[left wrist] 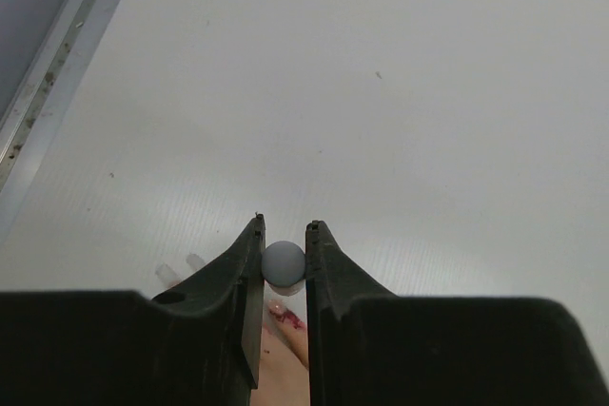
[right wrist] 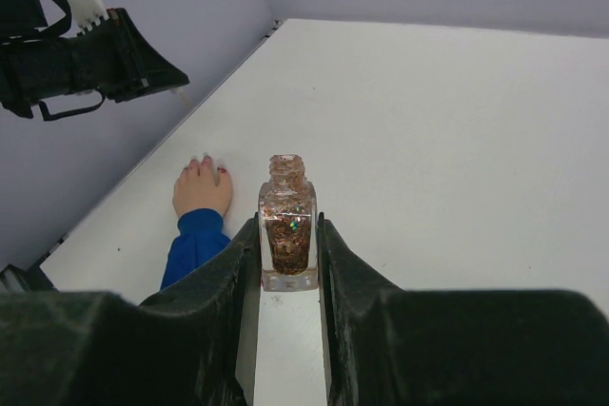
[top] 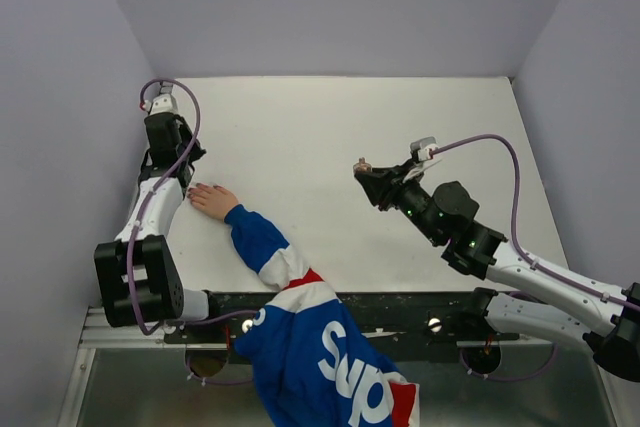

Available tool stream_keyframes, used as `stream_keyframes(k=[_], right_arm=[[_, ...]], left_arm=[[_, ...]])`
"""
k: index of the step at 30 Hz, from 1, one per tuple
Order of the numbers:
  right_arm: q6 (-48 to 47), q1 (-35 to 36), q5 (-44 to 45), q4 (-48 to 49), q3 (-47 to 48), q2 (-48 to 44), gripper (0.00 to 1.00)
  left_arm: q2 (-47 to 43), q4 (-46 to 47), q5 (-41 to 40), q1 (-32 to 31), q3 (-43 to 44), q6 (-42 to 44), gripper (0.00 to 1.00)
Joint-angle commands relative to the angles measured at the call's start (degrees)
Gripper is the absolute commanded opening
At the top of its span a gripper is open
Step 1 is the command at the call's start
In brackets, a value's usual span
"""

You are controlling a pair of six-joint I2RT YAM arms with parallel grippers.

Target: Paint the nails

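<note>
A bare hand [top: 212,199] with a blue, white and red sleeve [top: 290,277] lies flat at the table's left. Its nails [left wrist: 288,319] are tinted pinkish-red, as the right wrist view [right wrist: 221,171] also shows. My left gripper [left wrist: 284,227] is shut on a pale grey round brush cap [left wrist: 284,261], well above the hand. From above, the left gripper [top: 183,160] hovers at the fingers' far end. My right gripper [right wrist: 288,223] is shut on an uncapped glittery polish bottle [right wrist: 287,199], held upright above the table's middle right [top: 363,168].
The white table [top: 330,137] is walled by grey panels at the back and both sides. Its left edge has a metal rail [left wrist: 48,73]. The sleeved arm crosses the near edge between my two arm bases.
</note>
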Motion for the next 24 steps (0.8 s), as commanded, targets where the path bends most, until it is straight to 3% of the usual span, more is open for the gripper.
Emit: stream_keyframes(k=[1,6,11,14,19,24], right_arm=[[-0.8,0.0,-1.18,-0.51,1.99,0.2,0.01],[-0.8,0.0,-0.83,-1.66,3.05,1.08,0.01],[-0.71,0.0,0.31,-2.53,3.66,1.52,0.01],[-0.54,0.0,1.1,-3.06,4.01,1.87,0.01],[-0.62,0.09,1.81,-3.77,4.89,2.66,0.01],[-1.06,0.09,1.46,-4.38,5.94,3.1,0.01]], left_arm=[[5.32,-0.34,1.68,-3.4,5.97,1.52,0.0],[12.53,2.29,3.96,-4.73,13.45,0.99,0.0],[18.86,2.74,3.18,-4.29,17.59,8.89,0.0],[18.96,5.28,5.45,-1.49,15.4,10.22,0.0],[16.85,10.37,12.64,7.65,10.04,3.2,0.0],[14.92,10.04,12.94,10.3,8.62,0.64,0.0]])
